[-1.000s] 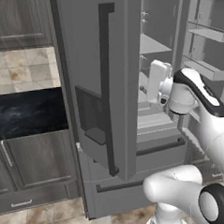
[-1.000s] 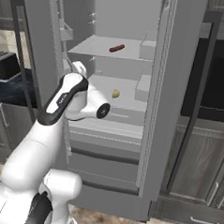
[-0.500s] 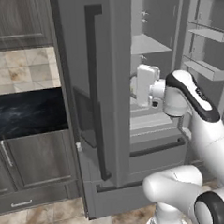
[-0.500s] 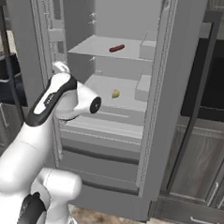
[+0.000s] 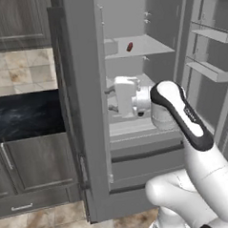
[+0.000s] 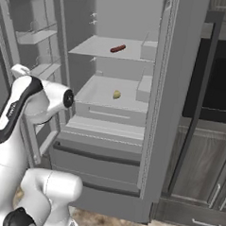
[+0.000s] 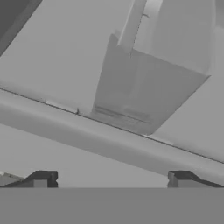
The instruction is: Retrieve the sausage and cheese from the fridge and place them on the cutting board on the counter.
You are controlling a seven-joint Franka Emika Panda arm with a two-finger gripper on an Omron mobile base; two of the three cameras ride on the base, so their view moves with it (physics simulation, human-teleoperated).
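My claw (image 7: 111,179) stands wide apart and empty, in front of the open fridge (image 6: 157,113). The sausage (image 6: 118,49) lies on the upper shelf, at twelve o'clock from the cheese (image 6: 116,94) on the shelf below — neither is touched. I judge the reach comes next: pick one, square the tips across its short side, and close gently.

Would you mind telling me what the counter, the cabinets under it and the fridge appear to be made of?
The counter looks like polished black marble: dark, with faint white veins. The cabinets seem dark grey wood, going by the grain, with slim metal-looking handles. The fridge reads as matte grey painted or brushed metal, plain and even; being rendered, that stays a guess.
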